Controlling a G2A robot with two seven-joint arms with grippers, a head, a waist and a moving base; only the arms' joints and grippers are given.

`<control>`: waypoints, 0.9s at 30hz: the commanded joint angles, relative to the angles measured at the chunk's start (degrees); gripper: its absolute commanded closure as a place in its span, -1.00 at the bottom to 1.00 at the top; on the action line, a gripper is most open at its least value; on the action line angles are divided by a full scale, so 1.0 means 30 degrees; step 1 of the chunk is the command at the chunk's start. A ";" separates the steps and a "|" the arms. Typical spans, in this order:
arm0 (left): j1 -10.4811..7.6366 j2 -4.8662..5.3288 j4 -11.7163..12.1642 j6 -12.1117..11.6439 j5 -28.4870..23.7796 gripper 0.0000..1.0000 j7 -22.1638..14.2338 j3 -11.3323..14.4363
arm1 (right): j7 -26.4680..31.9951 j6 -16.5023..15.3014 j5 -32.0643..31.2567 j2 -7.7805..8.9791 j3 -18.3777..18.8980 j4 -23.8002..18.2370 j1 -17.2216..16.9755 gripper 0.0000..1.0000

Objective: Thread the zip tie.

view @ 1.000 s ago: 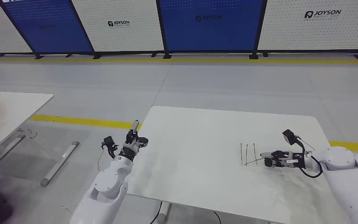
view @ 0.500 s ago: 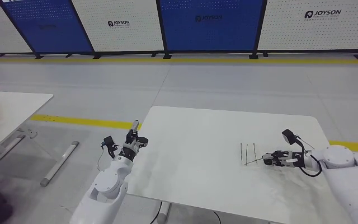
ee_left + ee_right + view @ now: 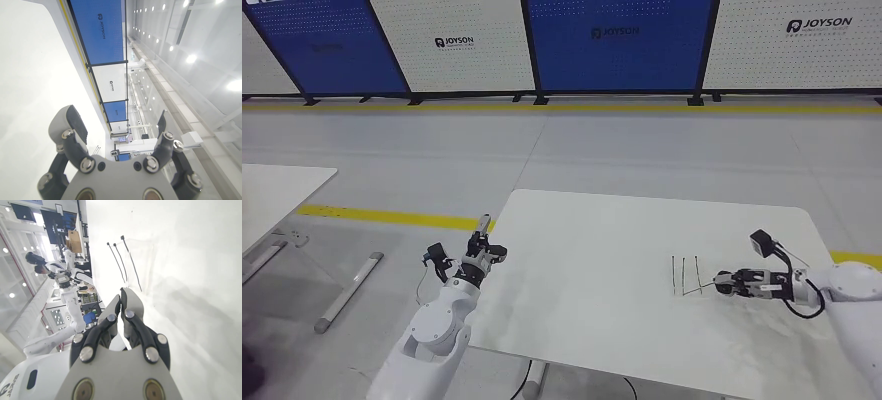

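- Brightly and evenly lit from round ceiling lamps (image 3: 191,58) (seen in the left wrist view).
- Washed out by glare across the white table (image 3: 28,66) in both wrist views.
- Bent strongly toward wrist-view edges, fisheye-like.

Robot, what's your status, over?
Left gripper open, empty, at table edge. Right gripper shut at tails of zip ties. Three ties flat, one held, unthreaded. Nothing blocks them.
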 commanded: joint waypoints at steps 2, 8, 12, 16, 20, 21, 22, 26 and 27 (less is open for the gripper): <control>0.0000 0.0000 0.0000 0.0000 0.0000 -1.00 0.0000 0.0000 | 0.0133 -0.0140 0.0701 0.0320 0.0567 -0.0860 -0.0440 1.00; 0.0000 0.0000 0.0000 0.0000 0.0000 -1.00 0.0000 0.0000 | 0.0133 -0.0140 0.2573 0.1615 0.2876 -0.6135 -0.3130 1.00; 0.0000 0.0000 0.0000 0.0000 0.0000 -1.00 0.0000 0.0000 | 0.0133 -0.0140 0.3504 0.2520 0.4939 -1.0636 -0.5762 1.00; 0.0000 0.0000 0.0000 0.0000 0.0000 -1.00 0.0000 0.0000 | 0.0133 -0.0140 0.3738 0.2865 0.5760 -1.2039 -0.6853 1.00; 0.0000 0.0000 0.0000 0.0000 0.0000 -1.00 0.0000 0.0000 | 0.0133 -0.0140 0.3738 0.2865 0.5760 -1.2039 -0.6853 1.00; 0.0000 0.0000 0.0000 0.0000 0.0000 -1.00 0.0000 0.0000 | 0.0133 -0.0140 0.3738 0.2865 0.5760 -1.2039 -0.6853 1.00; 0.0000 0.0000 0.0000 0.0000 0.0000 -1.00 0.0000 0.0000 | 0.0133 -0.0140 0.3738 0.2865 0.5760 -1.2039 -0.6853 1.00; 0.0000 0.0000 0.0000 0.0000 0.0000 -1.00 0.0000 0.0000 | -0.0314 0.0101 0.3321 0.2796 0.5300 -1.2332 -0.7131 1.00; 0.0000 0.0000 0.0000 0.0000 0.0000 -1.00 0.0000 0.0000 | -0.0709 0.0046 0.3194 0.2736 0.5042 -1.2547 -0.7243 1.00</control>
